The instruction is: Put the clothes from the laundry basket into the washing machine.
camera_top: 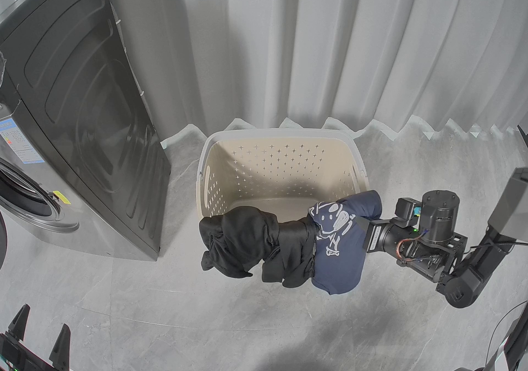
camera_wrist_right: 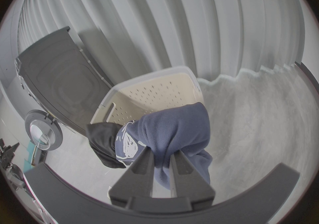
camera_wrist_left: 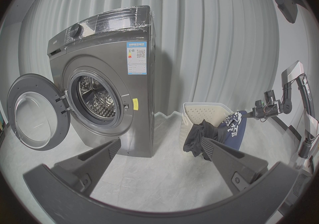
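Grey floor (camera_top: 165,300) beneath laundry basket (camera_top: 280,138).
Right hand (camera_wrist_right: 162,155) grasped navy shirt (camera_top: 341,256) on its rim; left hand (camera_wrist_left: 159,141) released.

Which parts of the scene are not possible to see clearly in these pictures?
Laundry basket near rim: head view, covered by black clothes and navy garment.
Washing machine drum: head view, cut by left edge.
Left hand: head view, cut by bottom edge.
Number of black pieces: folds hide it everywhere.
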Robot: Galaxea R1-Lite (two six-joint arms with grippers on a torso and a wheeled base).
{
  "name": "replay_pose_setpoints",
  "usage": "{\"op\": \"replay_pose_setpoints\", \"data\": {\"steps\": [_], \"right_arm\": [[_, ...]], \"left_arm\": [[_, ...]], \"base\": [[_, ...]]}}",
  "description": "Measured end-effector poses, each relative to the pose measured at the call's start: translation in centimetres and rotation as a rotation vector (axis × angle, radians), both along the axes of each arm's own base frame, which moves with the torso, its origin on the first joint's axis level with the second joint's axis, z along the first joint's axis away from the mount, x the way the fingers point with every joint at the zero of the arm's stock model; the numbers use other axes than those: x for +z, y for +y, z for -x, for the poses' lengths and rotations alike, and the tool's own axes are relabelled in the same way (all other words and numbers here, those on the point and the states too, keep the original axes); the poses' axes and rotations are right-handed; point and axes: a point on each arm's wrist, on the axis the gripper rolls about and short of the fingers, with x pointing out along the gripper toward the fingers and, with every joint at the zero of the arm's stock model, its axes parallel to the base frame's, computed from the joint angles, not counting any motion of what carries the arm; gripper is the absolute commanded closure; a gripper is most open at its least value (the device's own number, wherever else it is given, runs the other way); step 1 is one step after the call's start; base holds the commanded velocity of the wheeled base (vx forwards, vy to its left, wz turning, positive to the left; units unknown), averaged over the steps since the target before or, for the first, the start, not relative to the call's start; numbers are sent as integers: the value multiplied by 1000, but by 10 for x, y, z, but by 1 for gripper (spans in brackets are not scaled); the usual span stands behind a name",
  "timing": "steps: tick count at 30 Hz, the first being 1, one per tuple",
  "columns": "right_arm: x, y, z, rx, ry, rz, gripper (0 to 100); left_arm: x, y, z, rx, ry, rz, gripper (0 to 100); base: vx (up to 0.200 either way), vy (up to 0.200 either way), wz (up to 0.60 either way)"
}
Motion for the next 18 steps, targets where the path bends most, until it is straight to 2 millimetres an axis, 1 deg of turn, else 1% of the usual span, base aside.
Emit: {"op": "replay_pose_setpoints", "data": {"steps": [10,18], "right_arm": [[55,-4,30,36,-145,-72,100],[91,-9,43,51,-255,-108,100]], "left_arm": [[0,0,0,0,0,-2,0],[0,0,0,0,0,-2,0]], "base": [[0,0,0],[0,0,0]]}}
